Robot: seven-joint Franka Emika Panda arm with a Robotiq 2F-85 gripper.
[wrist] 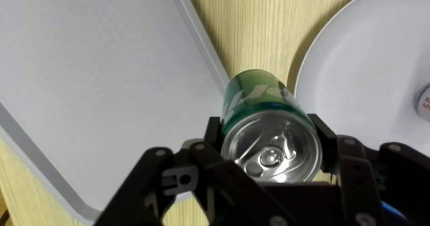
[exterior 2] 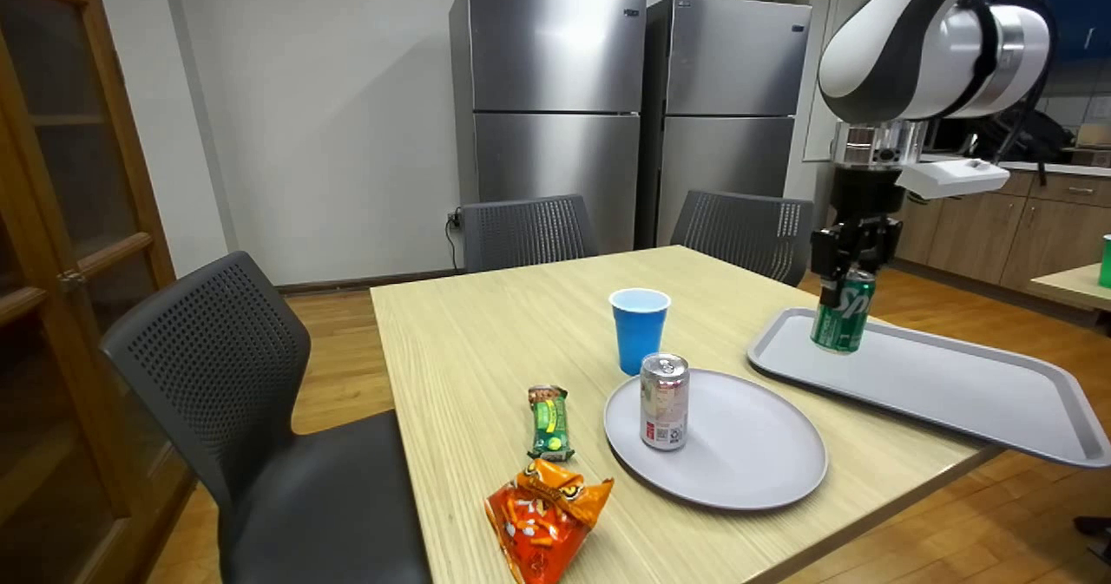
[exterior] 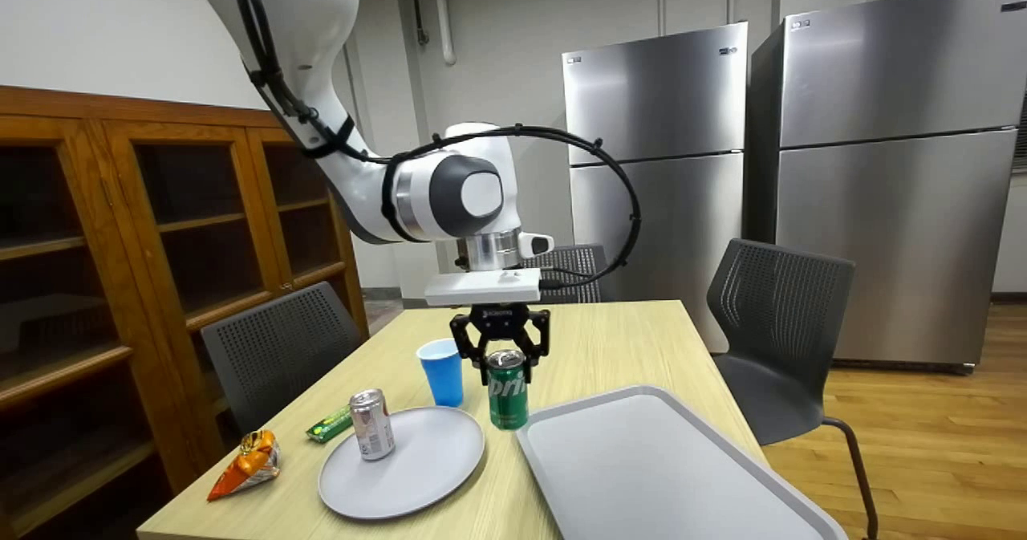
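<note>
The end effector [exterior: 506, 367] is parted to the width of a green aluminium can [exterior: 508, 403], gripped by its sides, long axis near vertical, and held above the pale wooden bench [exterior: 594, 339]. In the wrist view the rim of a grey rectangular tray [wrist: 100, 85], by which one bench edge is overhung, is crossed by it; towards the opposite edge a silver can [exterior 2: 665, 402] is borne by a round grey plate [exterior 2: 755, 454], an orange snack bag [exterior 2: 547, 528] farther out
</note>
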